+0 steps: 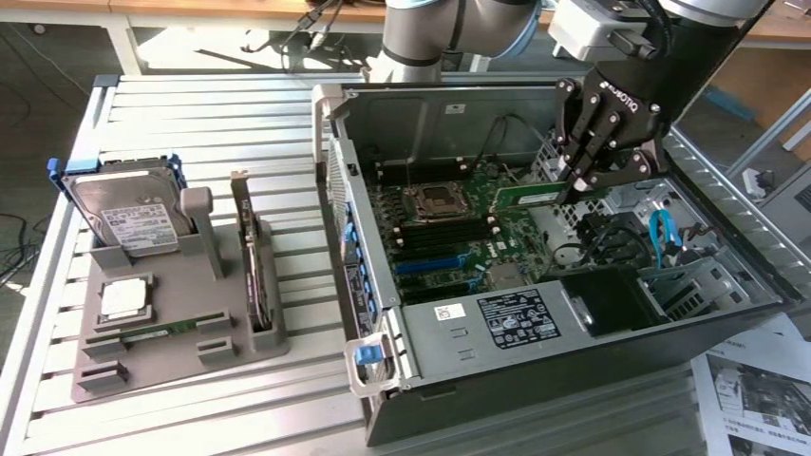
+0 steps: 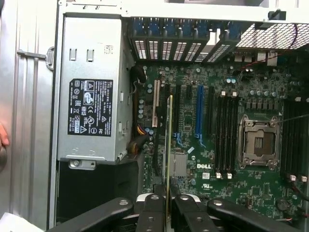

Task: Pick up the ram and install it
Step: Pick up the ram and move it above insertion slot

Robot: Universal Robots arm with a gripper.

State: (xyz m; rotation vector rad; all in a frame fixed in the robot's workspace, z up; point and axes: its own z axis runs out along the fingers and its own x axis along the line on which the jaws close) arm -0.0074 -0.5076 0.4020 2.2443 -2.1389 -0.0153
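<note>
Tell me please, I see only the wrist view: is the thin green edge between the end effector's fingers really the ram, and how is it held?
Observer: Yes. In the exterior view the end effector grips the ram, and the green stick reaches out roughly level toward the exterior view's left.
Operator: Is it installed yet?
Observer: It seems not. It hangs above the motherboard, to the exterior view's right of the processor socket.
Operator: What stands outside the case?
Observer: On the exterior view's left, a gray holder carries a hard drive, a silver processor chip and a dark card.
</note>
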